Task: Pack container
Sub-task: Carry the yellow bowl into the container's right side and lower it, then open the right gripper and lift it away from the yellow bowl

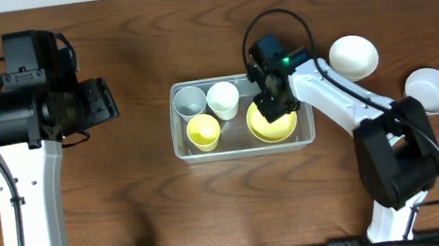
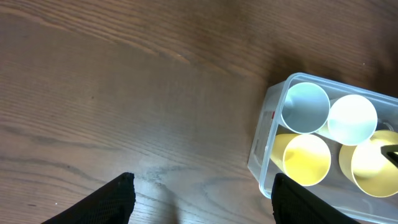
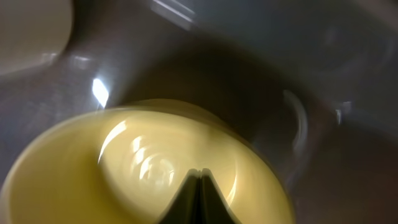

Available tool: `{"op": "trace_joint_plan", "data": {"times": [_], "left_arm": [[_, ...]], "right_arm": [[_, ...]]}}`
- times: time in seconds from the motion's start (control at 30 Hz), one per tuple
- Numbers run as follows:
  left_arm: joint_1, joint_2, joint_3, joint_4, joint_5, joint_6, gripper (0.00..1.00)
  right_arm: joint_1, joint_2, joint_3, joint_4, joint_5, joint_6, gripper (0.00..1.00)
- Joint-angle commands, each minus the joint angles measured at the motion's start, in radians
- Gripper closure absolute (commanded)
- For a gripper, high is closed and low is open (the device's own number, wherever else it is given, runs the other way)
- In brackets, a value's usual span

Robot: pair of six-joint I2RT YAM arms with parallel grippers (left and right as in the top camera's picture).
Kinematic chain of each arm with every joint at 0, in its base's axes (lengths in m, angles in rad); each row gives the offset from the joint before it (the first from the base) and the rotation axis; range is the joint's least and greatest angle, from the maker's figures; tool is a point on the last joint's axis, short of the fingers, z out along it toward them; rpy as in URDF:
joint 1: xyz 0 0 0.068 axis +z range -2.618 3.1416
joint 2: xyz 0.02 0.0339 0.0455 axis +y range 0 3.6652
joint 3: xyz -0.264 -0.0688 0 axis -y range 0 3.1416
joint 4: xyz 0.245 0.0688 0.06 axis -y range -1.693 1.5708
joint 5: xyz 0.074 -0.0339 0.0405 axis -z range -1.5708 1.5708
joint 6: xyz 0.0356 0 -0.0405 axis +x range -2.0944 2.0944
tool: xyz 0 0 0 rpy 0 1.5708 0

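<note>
The right claw [image 1: 271,100] hangs low inside the container [image 1: 240,151], over the yellow bowl [image 1: 275,130]. In the wrist view its fingers meet with only a thin seam between them, so it reads as closed. Whether anything is caught in that seam cannot be told. The likely trouble is a lift with the tips snagged on the bowl, which could drag or tip it. A sideways sweep could knock the three cups [image 1: 212,111] crowded at the 9 o'clock end. The light bin could also skid on the wood if the arm catches its wall.

The left claw [image 2: 203,180] waits at 9 o'clock, well apart from the bin, fingers spread around nothing.

The container sits at the table's centre: a clear, rounded-corner plastic bin with a rim, its long side running 9 to 3 o'clock. It holds pale-blue, white and yellow cups, with the bowl at the 3 o'clock end.

Two white bowls [image 1: 353,54] lie outside, toward 2 and 3 o'clock, so the packing looks unfinished.
</note>
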Motion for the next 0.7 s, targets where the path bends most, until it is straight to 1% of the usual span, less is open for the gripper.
{"op": "trace_joint_plan", "data": {"times": [0.0, 0.2, 0.47, 0.67], "left_arm": [[0.005, 0.007, -0.006, -0.003, 0.000, -0.005, 0.29], [0.005, 0.007, -0.006, -0.004, 0.000, -0.005, 0.29], [0.005, 0.007, -0.019, -0.003, 0.000, -0.005, 0.29], [0.005, 0.007, -0.023, -0.002, 0.000, -0.005, 0.29]], "right_arm": [[-0.008, 0.029, -0.006, 0.005, 0.047, 0.044, 0.99], [-0.008, 0.031, -0.006, 0.035, 0.179, 0.146, 0.98], [-0.010, 0.031, -0.006, 0.036, 0.240, 0.177, 0.99], [-0.010, 0.031, -0.005, 0.049, 0.242, 0.182, 0.99]]}}
